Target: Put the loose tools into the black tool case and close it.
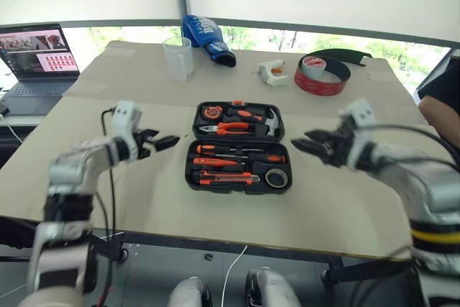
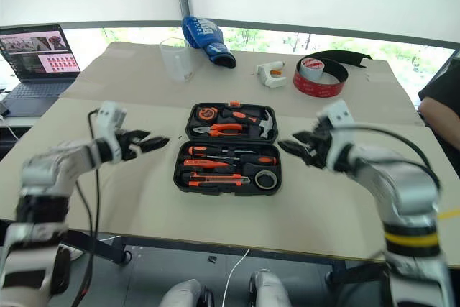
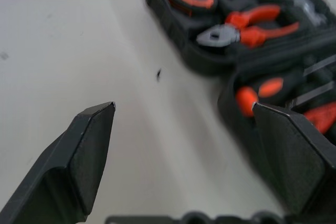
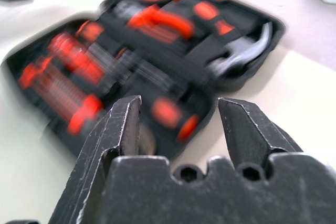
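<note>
The black tool case [image 1: 189,170] lies open and flat at the middle of the table. Its near half holds orange-and-black screwdrivers [image 1: 237,159], an orange utility knife [image 1: 226,177] and a small dark tape roll [image 1: 276,177]. A tape measure [image 1: 211,112], pliers [image 1: 230,128] and a hammer [image 1: 269,124] sit in the far half. My left gripper [image 1: 167,141] hovers open just left of the case, pointing at it. My right gripper [image 1: 300,139] hovers open just right of it. Both wrist views look between spread fingers [image 3: 89,145] [image 4: 118,129] at the case, and nothing is held.
At the back of the table stand a clear plastic cup [image 1: 178,57], a blue bag [image 1: 207,39], a white glue gun [image 1: 274,71] and a big red-and-grey tape roll [image 1: 321,75]. A laptop [image 1: 36,59] sits far left. A person's arm [image 1: 440,102] shows at the right edge.
</note>
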Controlling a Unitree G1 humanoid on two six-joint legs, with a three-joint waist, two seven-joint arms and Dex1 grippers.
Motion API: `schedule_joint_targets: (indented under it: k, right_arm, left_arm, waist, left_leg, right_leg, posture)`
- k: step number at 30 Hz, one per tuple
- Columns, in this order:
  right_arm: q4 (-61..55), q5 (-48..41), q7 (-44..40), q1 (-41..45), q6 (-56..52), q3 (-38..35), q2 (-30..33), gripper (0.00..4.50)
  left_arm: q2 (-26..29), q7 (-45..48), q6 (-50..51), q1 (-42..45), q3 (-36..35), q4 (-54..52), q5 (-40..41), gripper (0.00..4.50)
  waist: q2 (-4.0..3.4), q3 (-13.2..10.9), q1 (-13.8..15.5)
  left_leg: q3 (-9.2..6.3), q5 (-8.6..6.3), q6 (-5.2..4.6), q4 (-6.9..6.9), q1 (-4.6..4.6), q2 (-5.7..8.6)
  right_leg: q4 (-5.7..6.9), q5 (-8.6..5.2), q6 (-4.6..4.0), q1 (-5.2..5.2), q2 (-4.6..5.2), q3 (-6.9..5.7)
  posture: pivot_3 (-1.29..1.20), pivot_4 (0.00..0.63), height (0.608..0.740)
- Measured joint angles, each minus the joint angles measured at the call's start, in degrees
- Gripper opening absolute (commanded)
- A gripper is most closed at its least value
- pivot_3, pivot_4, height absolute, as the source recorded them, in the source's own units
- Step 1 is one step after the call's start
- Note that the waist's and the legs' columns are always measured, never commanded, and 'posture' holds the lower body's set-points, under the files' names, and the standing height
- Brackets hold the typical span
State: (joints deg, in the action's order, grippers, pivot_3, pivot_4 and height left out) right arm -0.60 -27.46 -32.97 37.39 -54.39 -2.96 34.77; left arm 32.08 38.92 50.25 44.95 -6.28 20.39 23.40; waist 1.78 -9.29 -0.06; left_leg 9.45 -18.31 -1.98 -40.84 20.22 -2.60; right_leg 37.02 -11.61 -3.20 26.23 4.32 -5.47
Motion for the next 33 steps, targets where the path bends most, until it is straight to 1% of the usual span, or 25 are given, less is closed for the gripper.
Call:
schedule_joint_targets:
  k: [1,4,8,10,14,17,21,23,25,26,27,28,29,30,31,32,33]
  right_arm:
    - [6.15,2.19,0.99,2.98,0.66,1.76,-1.40,3.29]
    - [17.50,6.29,1.98,7.84,3.45,4.49,-3.91,3.29]
    - [32.95,10.80,3.59,15.70,9.52,4.65,-7.56,3.29]
    - [38.86,12.61,4.21,19.02,12.68,4.60,-9.24,3.29]
    - [47.92,14.43,4.39,22.68,17.51,4.11,-10.57,3.29]
    - [51.57,15.74,4.25,24.20,20.18,4.13,-11.29,3.29]
    - [52.47,17.39,2.96,24.28,22.96,4.44,-11.44,3.29]
    - [47.27,17.41,0.37,21.30,23.97,4.47,-10.27,3.29]
    - [40.03,17.02,-2.33,17.45,23.85,4.41,-8.11,3.29]
    - [35.97,16.84,-3.67,15.34,23.11,4.30,-6.56,2.79]
    - [32.21,16.25,-4.63,13.22,22.33,4.05,-5.16,2.28]
    - [25.72,15.57,-5.87,9.19,20.85,3.38,-2.39,2.16]
    - [24.20,15.47,-6.08,7.99,20.38,2.90,-1.54,1.85]
    - [20.66,15.40,-6.32,5.18,19.23,2.28,-0.01,1.50]
    - [17.46,15.31,-6.60,2.52,18.61,2.14,1.01,1.20]
    - [15.58,15.20,-6.88,0.55,18.11,2.06,1.57,0.81]
    - [13.99,15.21,-6.94,-1.21,17.70,2.14,1.64,0.51]
  left_arm:
    - [-1.60,-1.11,-0.30,2.61,0.78,3.48,-1.07,4.47]
    - [-4.25,-3.25,-2.72,6.68,2.19,11.02,-3.65,4.47]
    - [-7.97,-6.52,-8.08,11.87,1.96,22.63,-6.13,4.47]
    - [-9.27,-7.49,-10.67,14.10,1.80,26.85,-6.87,4.47]
    - [-9.56,-8.20,-13.68,16.41,0.74,32.85,-7.80,4.47]
    - [-10.22,-7.72,-15.26,16.91,1.08,34.70,-8.81,4.47]
    - [-10.07,-5.71,-17.97,16.84,2.92,34.36,-11.12,4.47]
    - [-9.09,-3.12,-19.26,15.09,3.04,30.77,-11.27,4.47]
    - [-6.95,-0.48,-20.54,12.48,3.36,25.92,-11.37,4.47]
    - [-4.97,0.82,-21.65,10.72,3.92,23.25,-12.08,4.50]
    - [-3.30,2.01,-22.66,8.73,4.44,20.42,-12.54,4.23]
    - [-0.12,3.26,-23.84,5.02,5.09,15.89,-13.65,3.96]
    - [0.88,3.52,-23.95,3.89,5.07,14.86,-14.09,3.73]
    - [2.65,3.72,-23.88,1.13,5.17,12.09,-14.67,3.32]
    - [4.13,3.99,-23.83,-1.61,5.26,9.42,-15.18,3.01]
    - [5.14,4.29,-23.76,-3.76,5.27,7.86,-15.55,2.55]
    - [5.78,4.42,-23.54,-6.02,5.40,5.67,-15.91,2.23]
  waist:
    - [0.00,0.00,-0.11]
    - [-0.01,0.00,-0.45]
    - [-0.02,-0.01,-0.89]
    - [-0.02,-0.01,-1.06]
    - [-0.02,-0.01,-1.59]
    - [-0.02,-0.01,-2.09]
    - [-0.03,-0.01,-2.14]
    - [-0.04,-0.02,-2.21]
    - [-0.05,-0.02,-2.31]
    - [-0.07,-0.01,-2.36]
    - [-0.08,-0.01,-2.43]
    - [-0.09,-0.01,-2.56]
    - [-0.09,-0.01,-2.57]
    - [-0.09,-0.01,-2.54]
    - [-0.09,-0.01,-2.51]
    - [-0.08,-0.01,-2.45]
    - [-0.08,-0.02,-2.40]
  left_leg:
    - [0.01,0.00,0.00,0.03,0.03,0.02]
    - [0.09,0.01,0.01,0.14,0.19,0.04]
    - [0.21,0.00,0.01,0.12,0.71,0.12]
    - [0.25,0.01,0.02,0.10,0.89,0.11]
    - [0.24,0.04,0.07,0.03,0.88,0.06]
    - [0.25,0.06,0.11,-0.08,0.86,0.03]
    - [0.25,0.16,0.24,-0.10,0.82,0.01]
    - [0.20,0.19,0.29,-0.09,0.84,-0.04]
    - [0.12,0.20,0.30,-0.07,0.90,-0.06]
    - [0.13,0.20,0.30,-0.04,0.88,-0.04]
    - [0.12,0.20,0.30,0.00,0.88,-0.04]
    - [0.13,0.20,0.30,0.00,0.84,-0.06]
    - [0.13,0.20,0.30,0.01,0.83,-0.06]
    - [0.15,0.20,0.30,0.01,0.86,-0.06]
    - [0.14,0.19,0.29,0.00,0.84,-0.07]
    - [0.16,0.19,0.29,-0.03,0.81,-0.06]
    - [0.18,0.19,0.29,-0.05,0.83,-0.04]
  right_leg:
    - [0.00,0.00,0.00,0.03,0.01,-0.02]
    - [0.08,-0.01,0.03,0.13,-0.01,-0.24]
    - [0.03,-0.05,0.11,0.47,0.07,-0.70]
    - [0.04,-0.05,0.11,0.60,0.08,-0.81]
    - [0.15,-0.05,0.11,0.59,0.10,-0.85]
    - [0.15,-0.04,0.12,0.58,0.17,-0.84]
    - [0.20,-0.02,0.10,0.58,0.18,-0.81]
    - [0.26,-0.02,0.09,0.63,0.15,-0.80]
    - [0.60,-0.01,0.07,0.80,0.13,-0.68]
    - [0.61,-0.02,0.07,0.83,0.12,-0.61]
    - [0.61,-0.02,0.07,0.85,0.12,-0.58]
    - [0.61,-0.02,0.06,0.85,0.09,-0.52]
    - [0.60,-0.02,0.06,0.85,0.10,-0.51]
    - [0.54,-0.03,0.07,0.85,0.10,-0.50]
    - [0.58,-0.03,0.07,0.85,0.11,-0.45]
    - [0.58,-0.03,0.08,0.84,0.12,-0.37]
    - [0.48,-0.04,0.09,0.85,0.15,-0.32]
  posture:
    - [0.00,0.150,0.730]
    - [0.00,0.150,0.730]
    - [0.00,0.150,0.730]
    - [0.00,0.150,0.730]
    - [0.00,0.150,0.730]
    - [0.00,0.150,0.730]
    - [0.00,0.150,0.730]
    - [0.00,0.150,0.730]
    - [0.00,0.150,0.730]
    - [0.00,0.150,0.730]
    - [0.00,0.150,0.730]
    - [0.00,0.150,0.730]
    - [0.00,0.150,0.730]
    - [0.00,0.150,0.730]
    - [0.00,0.150,0.730]
    - [0.00,0.150,0.730]
    - [0.00,0.150,0.730]
